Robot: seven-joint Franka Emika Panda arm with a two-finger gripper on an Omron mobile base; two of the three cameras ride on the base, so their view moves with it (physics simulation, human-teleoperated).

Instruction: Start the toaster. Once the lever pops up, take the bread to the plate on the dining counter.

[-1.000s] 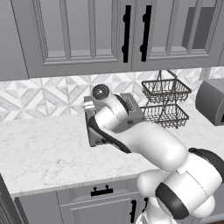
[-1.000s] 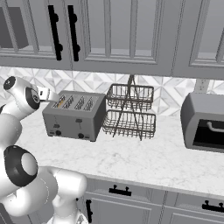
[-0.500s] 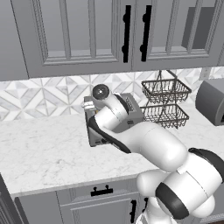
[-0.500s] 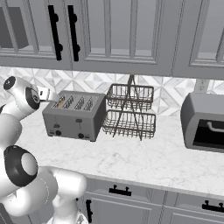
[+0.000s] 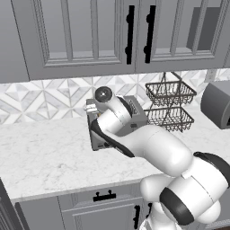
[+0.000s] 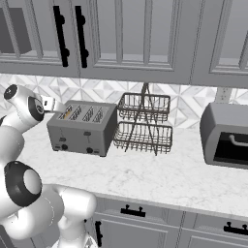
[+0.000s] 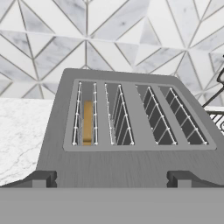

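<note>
Bread (image 7: 87,122) sits low inside the leftmost slot of the toaster (image 6: 83,128), as the hand view shows it, its tan edge between the slot wires. That toaster stands on the marble worktop (image 6: 160,172) against the patterned tile wall, just beside a two-tier wire basket (image 6: 144,123); a toaster oven (image 6: 227,141) stands further right. Above the toaster's front edge hangs the gripper (image 7: 111,180), its jaws spread wide and holding nothing, tips apart from the metal.
</note>
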